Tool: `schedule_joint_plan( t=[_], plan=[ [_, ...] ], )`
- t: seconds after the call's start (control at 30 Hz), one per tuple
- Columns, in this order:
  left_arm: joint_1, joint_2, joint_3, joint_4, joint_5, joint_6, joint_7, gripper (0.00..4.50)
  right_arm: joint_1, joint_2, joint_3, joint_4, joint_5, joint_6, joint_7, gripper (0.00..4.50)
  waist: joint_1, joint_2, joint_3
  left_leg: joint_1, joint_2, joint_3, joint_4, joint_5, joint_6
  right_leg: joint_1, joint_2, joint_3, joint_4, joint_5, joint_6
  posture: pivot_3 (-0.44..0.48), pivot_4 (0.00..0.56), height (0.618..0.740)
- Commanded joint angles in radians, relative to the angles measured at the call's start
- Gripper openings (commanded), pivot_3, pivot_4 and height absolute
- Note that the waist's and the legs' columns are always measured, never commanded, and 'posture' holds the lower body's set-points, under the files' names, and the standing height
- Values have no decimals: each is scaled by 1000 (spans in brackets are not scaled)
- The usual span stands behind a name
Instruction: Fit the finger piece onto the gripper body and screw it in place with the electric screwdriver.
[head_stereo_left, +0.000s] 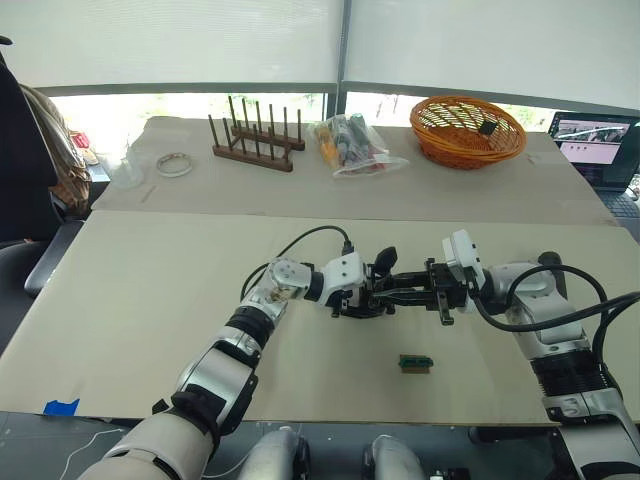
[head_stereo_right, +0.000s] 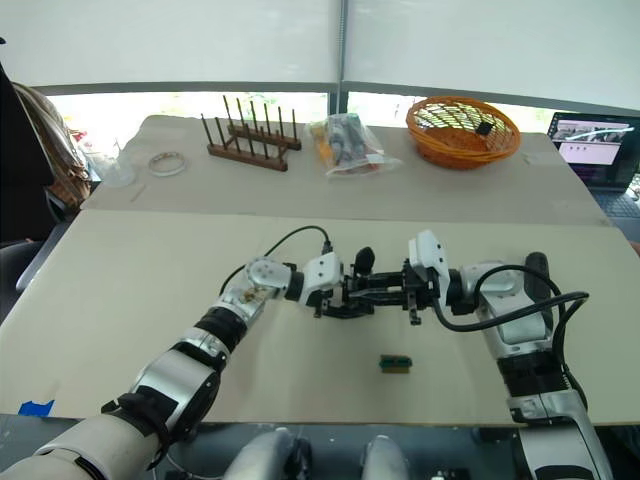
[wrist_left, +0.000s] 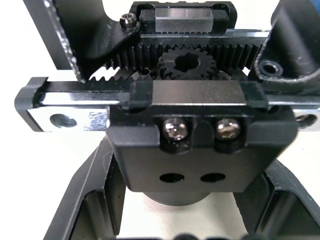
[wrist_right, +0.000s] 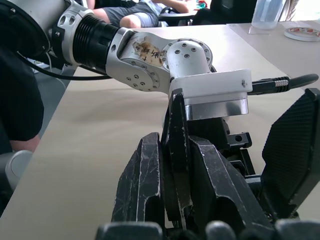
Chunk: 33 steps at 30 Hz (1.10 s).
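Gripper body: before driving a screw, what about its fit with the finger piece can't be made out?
- Eye views: joint at the gripper body too small.
- Right wrist view: finger piece far end hidden behind a white casing.
- Left wrist view: edges cut off the gripper body's ends.

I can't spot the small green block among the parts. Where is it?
The green block lies alone on the table, nearer the robot than the two grippers meeting at the middle, just right of centre in the head views.

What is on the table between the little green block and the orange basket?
The two end effectors meet there, the left end effector holding the gripper body against the right end effector. Past them toward the orange basket, the head views show bare tabletop.
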Motion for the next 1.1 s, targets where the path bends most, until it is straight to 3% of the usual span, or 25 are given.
schedule_joint_plan(
  t=[0.03, 0.5, 1.1],
  plan=[
    [-3, 20, 10, -30, -10, 6, -34, 2330, 59, -28, 102, 122, -104, 99, 19, 335, 0, 0, 0, 0, 0, 0, 0, 0, 0, 0, 0, 0, 0, 0, 0, 0, 150, 740],
    [-3, 13, 11, -32, -12, 10, -29, 2330, 12, -59, 192, 99, -162, 188, 25, 335, -1, -2, -1, 1, 0, 0, -1, -1, -1, 0, -3, -1, 0, 0, 0, 0, 150, 740],
    [-8, 11, 12, -26, -11, 12, -28, 2330, 56, -42, 112, 65, -111, 115, -8, 335, 0, -3, -2, 1, 0, 0, -1, -1, -1, 1, -4, -1, 0, 0, 0, 0, 150, 740]
  ],
)
